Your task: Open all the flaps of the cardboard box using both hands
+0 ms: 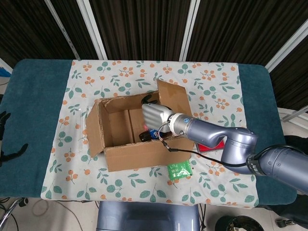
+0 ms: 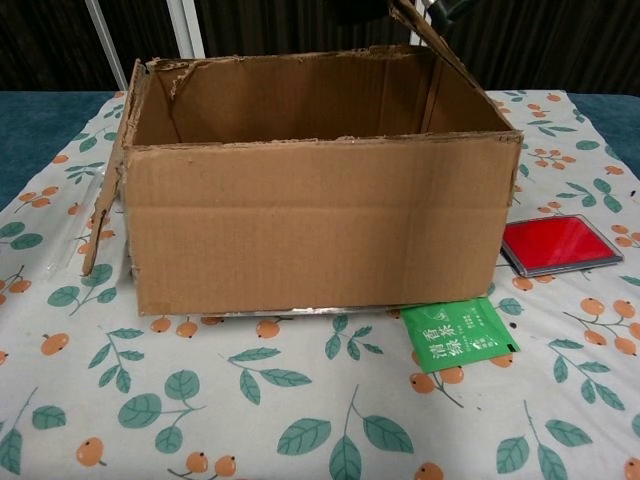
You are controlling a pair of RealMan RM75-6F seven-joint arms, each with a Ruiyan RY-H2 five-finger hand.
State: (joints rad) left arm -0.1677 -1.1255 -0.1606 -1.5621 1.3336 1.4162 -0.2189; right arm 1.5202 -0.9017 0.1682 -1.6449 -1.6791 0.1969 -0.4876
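Note:
The cardboard box (image 1: 137, 156) sits mid-table, its top open, and fills the chest view as box (image 2: 320, 230). Its left flap (image 1: 94, 132) hangs outward. The right flap (image 1: 174, 98) stands tilted up and outward; the chest view shows only its lower edge, flap (image 2: 425, 30). My right hand (image 1: 155, 115) is above the box at its right side, holding nothing, with dark fingers (image 1: 147, 99) at the flap's inner face. The back rim is ragged. At the picture's left edge, dark spread fingertips of my left hand (image 1: 4, 120) show off the table, far from the box.
A green packet (image 1: 179, 169) lies by the box's front right corner, the same packet (image 2: 458, 335) in the chest view. A red flat case (image 2: 555, 243) lies right of the box, partly under my right arm in the head view. Small dark and blue items (image 1: 149, 135) lie inside the box.

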